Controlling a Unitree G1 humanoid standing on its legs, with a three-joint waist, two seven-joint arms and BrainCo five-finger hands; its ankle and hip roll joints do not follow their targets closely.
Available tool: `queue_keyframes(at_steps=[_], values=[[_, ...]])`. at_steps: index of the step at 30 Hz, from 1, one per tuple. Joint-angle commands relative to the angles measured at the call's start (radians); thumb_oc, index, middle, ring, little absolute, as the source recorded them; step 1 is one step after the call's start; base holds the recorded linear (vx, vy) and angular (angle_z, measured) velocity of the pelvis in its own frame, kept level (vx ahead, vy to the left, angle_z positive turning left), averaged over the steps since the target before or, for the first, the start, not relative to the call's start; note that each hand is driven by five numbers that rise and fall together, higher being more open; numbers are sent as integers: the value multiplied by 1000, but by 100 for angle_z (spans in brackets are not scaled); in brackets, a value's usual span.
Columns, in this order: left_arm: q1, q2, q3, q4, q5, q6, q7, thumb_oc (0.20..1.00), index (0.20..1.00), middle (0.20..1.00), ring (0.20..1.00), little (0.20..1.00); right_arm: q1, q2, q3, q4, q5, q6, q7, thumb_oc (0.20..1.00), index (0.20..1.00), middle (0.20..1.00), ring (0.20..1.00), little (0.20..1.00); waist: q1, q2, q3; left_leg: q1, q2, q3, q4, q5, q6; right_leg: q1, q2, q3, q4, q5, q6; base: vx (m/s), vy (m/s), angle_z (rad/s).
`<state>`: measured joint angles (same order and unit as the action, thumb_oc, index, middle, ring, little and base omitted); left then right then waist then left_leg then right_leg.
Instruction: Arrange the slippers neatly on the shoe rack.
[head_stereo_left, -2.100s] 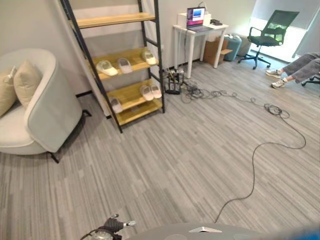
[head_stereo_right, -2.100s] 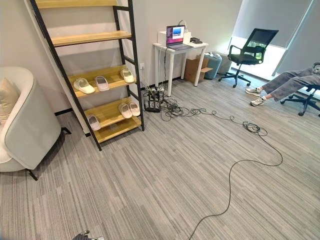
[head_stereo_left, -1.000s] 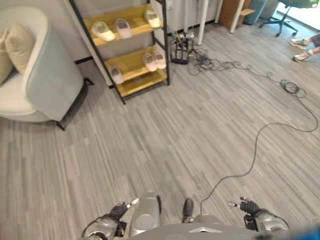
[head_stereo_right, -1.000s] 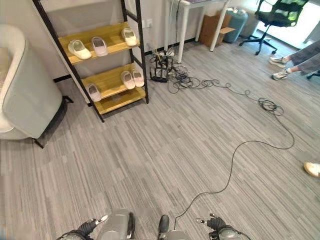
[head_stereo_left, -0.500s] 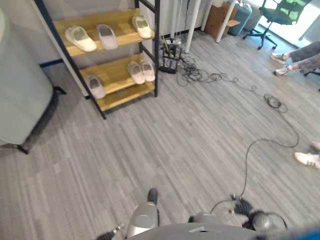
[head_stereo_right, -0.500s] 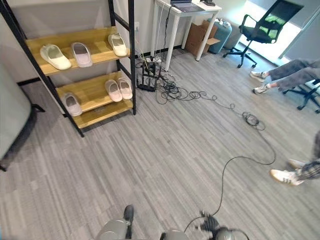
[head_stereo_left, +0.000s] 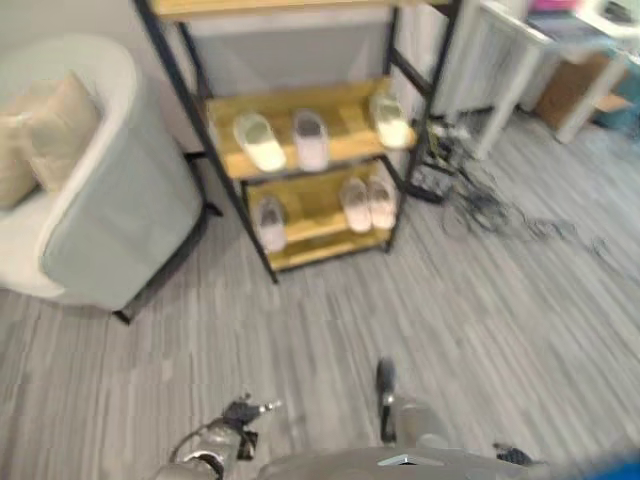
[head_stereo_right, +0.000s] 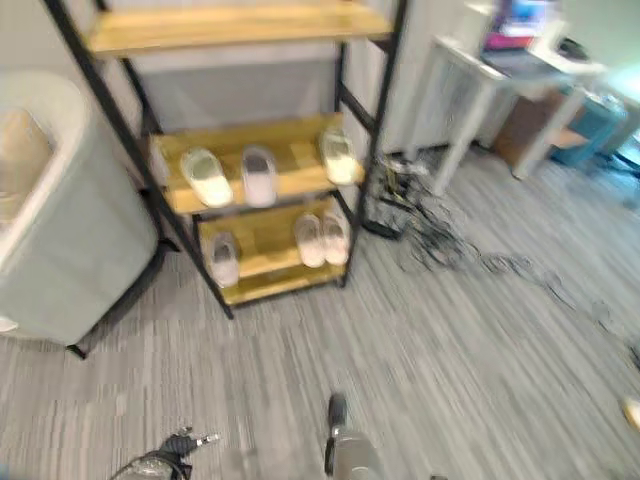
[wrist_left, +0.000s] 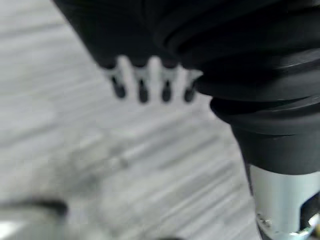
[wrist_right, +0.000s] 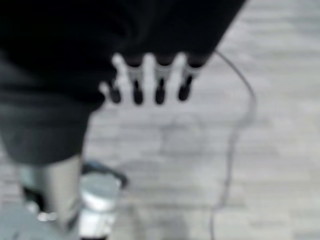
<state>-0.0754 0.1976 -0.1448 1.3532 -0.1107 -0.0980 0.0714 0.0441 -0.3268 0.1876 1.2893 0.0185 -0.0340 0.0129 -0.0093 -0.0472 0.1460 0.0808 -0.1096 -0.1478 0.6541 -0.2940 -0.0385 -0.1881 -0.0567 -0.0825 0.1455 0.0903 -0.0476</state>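
Observation:
The shoe rack (head_stereo_left: 348, 118), black-framed with wooden shelves, stands ahead against the wall. Its middle shelf holds a cream slipper (head_stereo_left: 258, 141), a pale lilac slipper (head_stereo_left: 311, 138) and another cream slipper (head_stereo_left: 390, 120) set apart at the right end. On the bottom shelf a single slipper (head_stereo_left: 270, 222) lies at the left and a pair (head_stereo_left: 368, 203) sits side by side at the right. My left hand (head_stereo_left: 238, 415) hangs low over the floor, far short of the rack, fingers (wrist_left: 142, 82) straight and empty. My right hand (wrist_right: 150, 80) also hangs over the floor, open and empty.
A grey armchair (head_stereo_left: 110, 215) with beige cushions stands left of the rack. A white desk (head_stereo_left: 520, 45) stands to the right, and a tangle of cables (head_stereo_left: 480, 205) lies on the grey plank floor beside the rack. A top shelf (head_stereo_right: 230, 25) carries nothing.
The whole view has swung left and drawn closer, so the rack now sits centred and larger. Both hands stay low and empty.

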Motion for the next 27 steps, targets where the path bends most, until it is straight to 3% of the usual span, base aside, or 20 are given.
queue_keyframes(at_steps=[1, 4, 5, 6, 7, 8, 9, 11, 14, 15, 18, 22, 24, 27], values=[[-27, 29, 50, -75, -138, -9, 22, 1000, 1000, 1000, 1000, 1000, -75, -49, 10, -7, 54, -7, -32, 1000, 1000, 1000, 1000, 1000, 6, -1, 65, -228, 162, 128, 14, 193, 37, 4, -62, -51, 35, -88, 114, 199, -176, 55], [-3, 29, 82, -23, -181, -8, 22, 1000, 1000, 1000, 1000, 1000, -128, -36, 28, -37, 85, -11, -44, 1000, 1000, 1000, 1000, 1000, 44, -10, 33, -233, 194, 209, -180, 133, 43, 76, -68, -112, 9, -143, 113, 377, -99, 41], [6, 23, 88, -6, -179, -2, 21, 1000, 1000, 1000, 1000, 1000, -126, -29, 30, -41, 79, -10, -45, 1000, 1000, 1000, 1000, 1000, 54, -16, 20, -241, 204, 217, -267, 145, 34, 102, -71, -126, 0, -159, 119, 287, -3, 30], [6, 23, 89, -6, -179, -2, 21, 1000, 1000, 1000, 1000, 1000, -126, -28, 30, -41, 79, -10, -45, 1000, 1000, 1000, 1000, 1000, 52, -18, 18, -242, 201, 217, -272, 149, 34, 100, -73, -127, -1, -158, 120, 491, 127, 62], [27, 23, 113, 17, -197, 2, 27, 1000, 1000, 1000, 1000, 1000, -116, -18, 40, -46, 47, -7, -52, 1000, 1000, 1000, 1000, 1000, 80, -10, 2, -265, 266, 196, -513, 314, -19, 160, -48, -149, -13, -201, 125, 351, 120, 60], [27, 23, 113, 17, -197, 2, 27, 1000, 1000, 1000, 1000, 1000, -116, -18, 41, -47, 47, -7, -52, 1000, 1000, 1000, 1000, 1000, 79, -11, 4, -256, 265, 197, -523, 319, -20, 164, -49, -149, -13, -202, 125, 464, 166, 46], [28, 27, 117, 17, -200, 0, 35, 1000, 1000, 1000, 1000, 1000, -112, -17, 41, -52, 42, -7, -59, 1000, 1000, 1000, 1000, 1000, 93, -13, 5, -284, 292, 183, -572, 361, -32, 189, -45, -154, -19, -215, 126, 224, 62, 8], [26, 36, 114, 17, -202, -3, 41, 1000, 1000, 1000, 1000, 1000, -98, -8, 43, -55, 36, -6, -63, 1000, 1000, 1000, 1000, 1000, 115, -24, 14, -313, 320, 169, -644, 397, -50, 238, -41, -158, -28, -242, 129, 373, 151, 5], [41, 40, 120, 34, -190, -2, 41, 1000, 1000, 1000, 1000, 1000, -77, 16, 46, -55, 19, -6, -60, 1000, 1000, 1000, 1000, 1000, 140, -31, -3, -316, 311, 120, -640, 423, -61, 301, -52, -135, -37, -262, 152, 445, 350, -19], [43, 42, 100, 46, -141, 4, 44, 1000, 1000, 1000, 1000, 1000, -80, 39, 44, -60, 20, -8, -61, 1000, 1000, 1000, 1000, 1000, 138, -51, -13, -345, 259, 109, -536, 378, -50, 298, -95, -94, -14, -247, 172, 349, 375, -69], [43, 48, 88, 48, -112, 6, 42, 1000, 1000, 1000, 1000, 1000, -77, 47, 41, -61, 25, -8, -58, 1000, 1000, 1000, 1000, 1000, 135, -59, -17, -348, 241, 121, -501, 357, -41, 293, -111, -84, 1, -242, 180, 185, 252, -33], [-4, 93, 22, -37, -47, -4, 59, 1000, 1000, 1000, 1000, 1000, -83, 52, 48, -93, 27, -8, -59, 1000, 1000, 1000, 1000, 1000, 99, -54, -25, -327, 189, 159, -462, 285, 8, 199, -161, -36, 147, -129, 203, 116, 245, -7], [-33, 123, 13, -98, -25, -9, 56, 1000, 1000, 1000, 1000, 1000, -56, -3, 29, -99, 29, -21, -28, 1000, 1000, 1000, 1000, 1000, 82, -47, -19, -303, 187, 173, -463, 262, 15, 170, -179, -59, 110, -112, 197, 70, 11, -2], [-35, 121, 13, -108, -23, -17, 54, 1000, 1000, 1000, 1000, 1000, -64, -8, 38, -75, 11, -11, -24, 1000, 1000, 1000, 1000, 1000, 77, -29, 5, -292, 206, 166, -458, 256, 5, 142, -206, -80, 45, -102, 200, 9, -116, -10]])
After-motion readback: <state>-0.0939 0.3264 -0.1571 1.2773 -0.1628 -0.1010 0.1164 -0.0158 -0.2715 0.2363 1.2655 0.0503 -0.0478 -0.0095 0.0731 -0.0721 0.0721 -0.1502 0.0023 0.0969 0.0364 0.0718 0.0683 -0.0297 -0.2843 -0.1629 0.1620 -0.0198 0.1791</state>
